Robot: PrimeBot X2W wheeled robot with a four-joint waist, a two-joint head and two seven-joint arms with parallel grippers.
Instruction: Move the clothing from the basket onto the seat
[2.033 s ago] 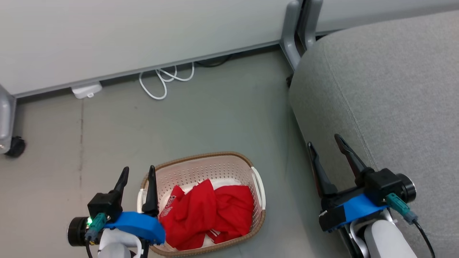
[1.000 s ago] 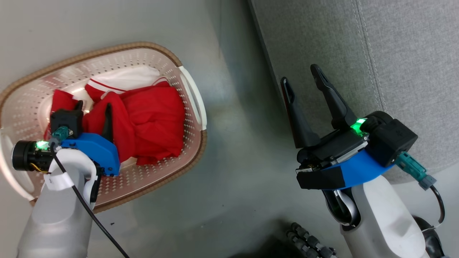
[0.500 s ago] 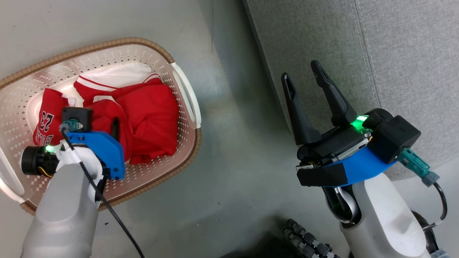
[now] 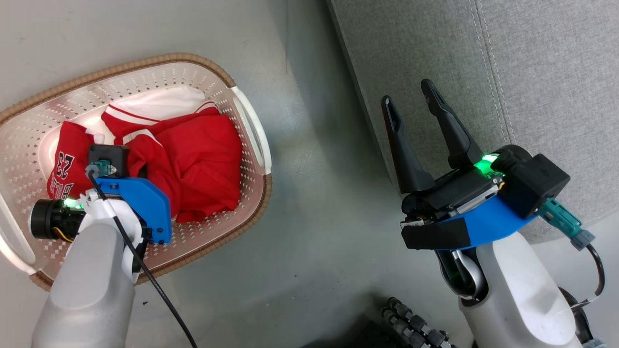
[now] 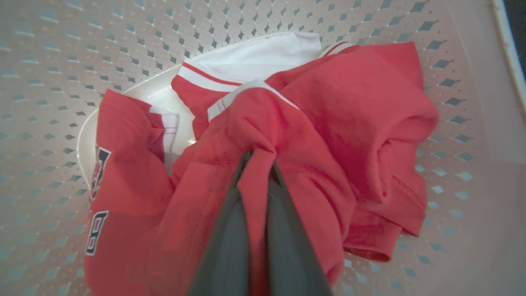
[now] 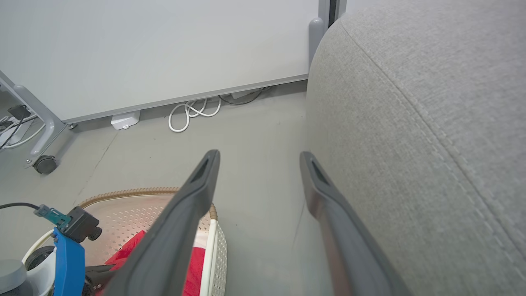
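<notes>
Between the dark fingers of the left gripper [image 5: 258,158] a fold of the red clothing [image 5: 328,123] is pinched, the two fingers pressed together with the cloth bunched up over their tips. All of the clothing lies crumpled in the bottom of the basket [image 4: 145,65], with a white panel edged in red stripes [image 5: 254,57] just beyond the fingertips and a flatter red piece off to the fingers' left. Dark, white-edged lettering [image 4: 63,174] on that flatter piece reads "23", with letters beginning "BUL" beside it; the rest is hidden by the gripper's body. The basket's perforated cream walls rise around the pile, and its white side handle [image 4: 251,130] lies on the side towards the other arm. Half a second earlier the left fingers stood spread over the pile, one of them plain to see in the head view; now they are shut and buried in the fold. The right gripper [image 4: 408,95] has stayed as it was, fingers spread wide and holding nothing, poised above the grey floor [image 4: 314,217] at the edge of the light-grey seat [image 4: 483,48], which carries none of the clothing. Far ahead of those fingers a white cable [image 6: 193,113] lies coiled at the foot of a pale wall.
</notes>
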